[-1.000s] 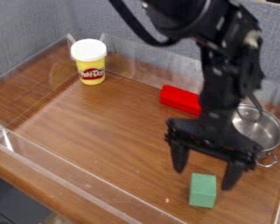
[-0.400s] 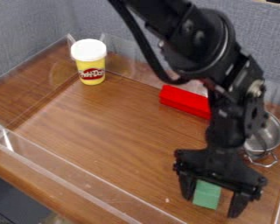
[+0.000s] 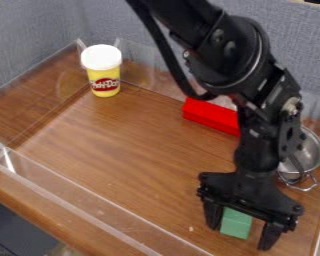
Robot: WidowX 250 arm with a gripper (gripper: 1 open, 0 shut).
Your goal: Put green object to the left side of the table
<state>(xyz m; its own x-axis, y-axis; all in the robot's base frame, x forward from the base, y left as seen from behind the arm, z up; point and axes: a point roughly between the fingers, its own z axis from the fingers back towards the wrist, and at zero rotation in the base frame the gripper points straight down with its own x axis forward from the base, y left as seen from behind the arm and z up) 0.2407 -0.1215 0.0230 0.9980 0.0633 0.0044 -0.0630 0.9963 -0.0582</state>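
Gripper [image 3: 246, 222] has dropped since 1 s ago, fingers spread wide, now straddling green object [image 3: 236, 221] near table's [image 3: 96, 140] front-right corner; block has shifted slightly to the right, not clamped.

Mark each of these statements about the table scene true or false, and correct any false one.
1. The gripper stands open around the green block. True.
2. The yellow tub lies tipped on its side. False: it stands upright near the back left corner.
3. The red block sits between the yellow tub and the metal bowl. True.
4. The green block is on the left side of the table. False: it is near the front right.
5. The green block lies inside the metal bowl. False: it rests on the wood.
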